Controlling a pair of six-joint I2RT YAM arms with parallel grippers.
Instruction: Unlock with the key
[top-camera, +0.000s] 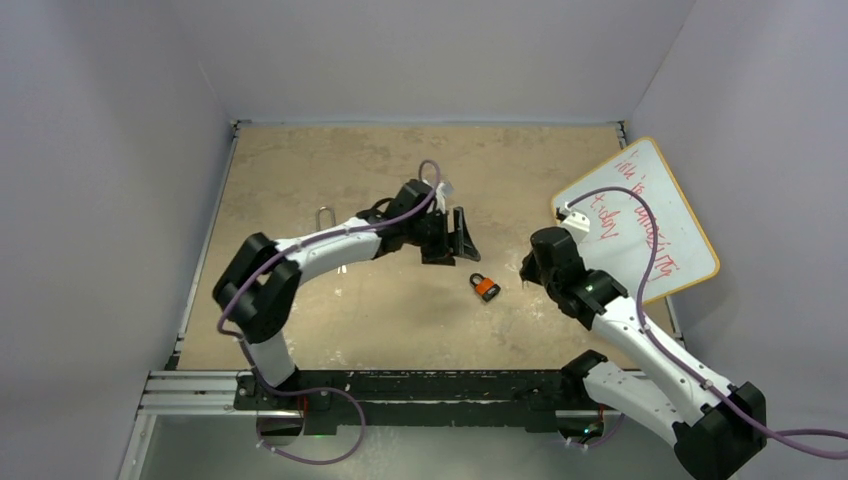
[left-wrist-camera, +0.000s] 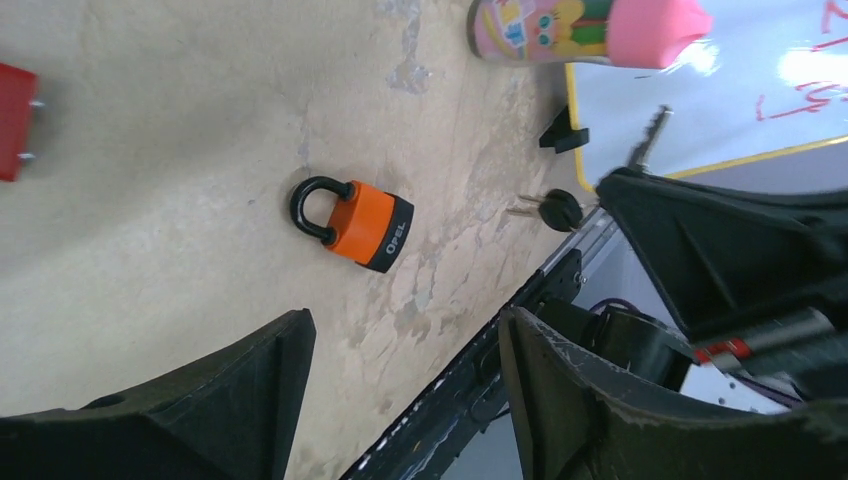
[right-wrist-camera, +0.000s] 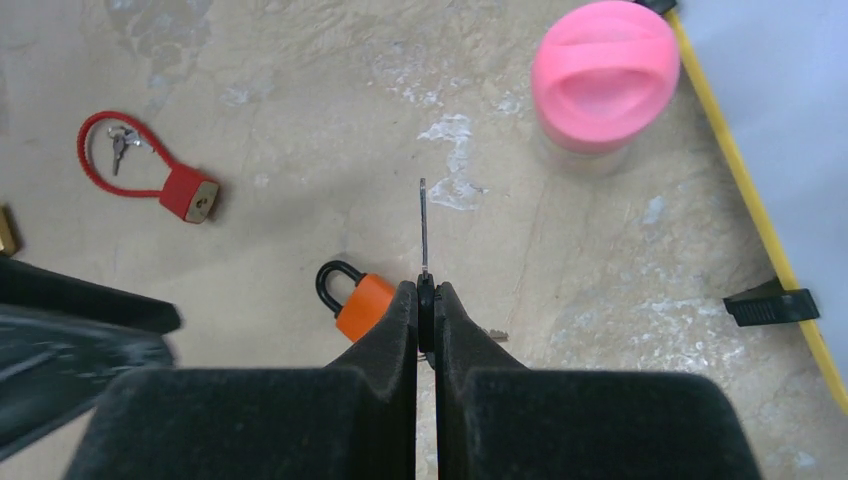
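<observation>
An orange padlock (top-camera: 485, 287) lies flat on the tan table (top-camera: 300, 180), near the middle between the two arms, with its black shackle closed. Its black base faces the right arm, and the keyhole itself cannot be made out.

Just beside it, the right gripper (right-wrist-camera: 426, 290) has its fingers pressed together on the head of the key (right-wrist-camera: 423, 230). The thin blade sticks straight out ahead, clear of the lock and not yet touching it. On the other side hangs the left gripper (left-wrist-camera: 400, 335), fingers spread wide with nothing between them and the padlock on the table below.

The step in hand looks to be bracing the lock and bringing the key to its base. The padlock lies loose, so a push from the blade would likely slide it. The spread fingers would do well to close across the orange body first, leaving the black end free. The blade then needs lining up squarely with the base before it is eased in.

A pink-lidded cup (right-wrist-camera: 605, 75), a red cable lock (right-wrist-camera: 190, 190) and a whiteboard (top-camera: 640, 215) sit well apart.
</observation>
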